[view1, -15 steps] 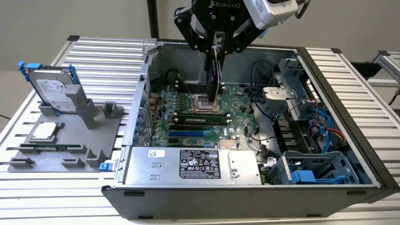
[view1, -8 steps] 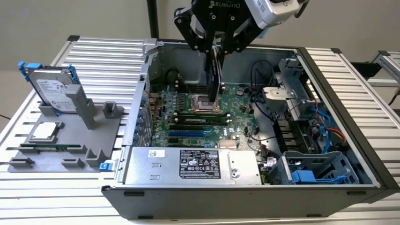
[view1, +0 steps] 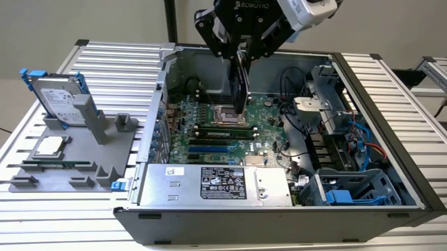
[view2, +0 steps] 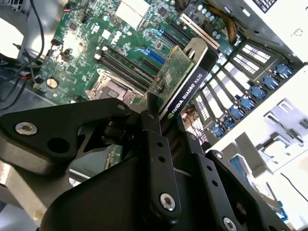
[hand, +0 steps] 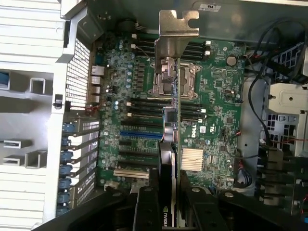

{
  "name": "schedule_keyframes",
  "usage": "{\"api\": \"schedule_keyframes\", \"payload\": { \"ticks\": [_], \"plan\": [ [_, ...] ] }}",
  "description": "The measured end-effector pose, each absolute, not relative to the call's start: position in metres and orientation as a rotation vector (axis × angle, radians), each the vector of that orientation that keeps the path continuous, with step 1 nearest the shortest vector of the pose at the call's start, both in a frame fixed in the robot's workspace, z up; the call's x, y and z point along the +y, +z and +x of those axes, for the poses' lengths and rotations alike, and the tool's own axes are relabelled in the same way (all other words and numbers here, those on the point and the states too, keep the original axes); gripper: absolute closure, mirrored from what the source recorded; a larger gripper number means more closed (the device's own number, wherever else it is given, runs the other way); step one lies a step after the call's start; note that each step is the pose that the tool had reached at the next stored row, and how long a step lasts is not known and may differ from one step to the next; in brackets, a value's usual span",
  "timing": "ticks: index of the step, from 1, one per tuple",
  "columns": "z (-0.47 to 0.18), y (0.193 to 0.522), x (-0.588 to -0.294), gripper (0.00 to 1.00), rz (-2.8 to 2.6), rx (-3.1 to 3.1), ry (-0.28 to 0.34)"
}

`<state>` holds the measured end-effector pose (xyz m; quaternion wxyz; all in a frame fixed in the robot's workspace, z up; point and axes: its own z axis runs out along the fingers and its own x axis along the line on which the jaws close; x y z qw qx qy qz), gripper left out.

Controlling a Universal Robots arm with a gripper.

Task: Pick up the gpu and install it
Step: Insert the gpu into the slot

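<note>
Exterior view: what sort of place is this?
Probably a robotics lab bench for computer assembly: an open PC case lies on a slatted metal table, a gripper holds a gpu over its motherboard, and a grey fixture carries a hard drive.

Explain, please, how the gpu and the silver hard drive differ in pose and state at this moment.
The gpu hangs edge-down, clamped in the gripper above the motherboard; the hard drive stands untouched in the grey holder outside the case. The gpu is a green board with a black shroud; the hard drive is silver with blue rails. Both are upright, on edge.
</note>
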<state>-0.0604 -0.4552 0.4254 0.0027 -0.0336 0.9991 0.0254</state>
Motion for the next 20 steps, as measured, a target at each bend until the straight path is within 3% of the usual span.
{"api": "schedule_keyframes", "payload": {
  "ticks": [20],
  "plan": [
    [-0.0604, 0.4255, -0.4552, 1.0, -0.281, 3.125, 0.08]
  ]
}}
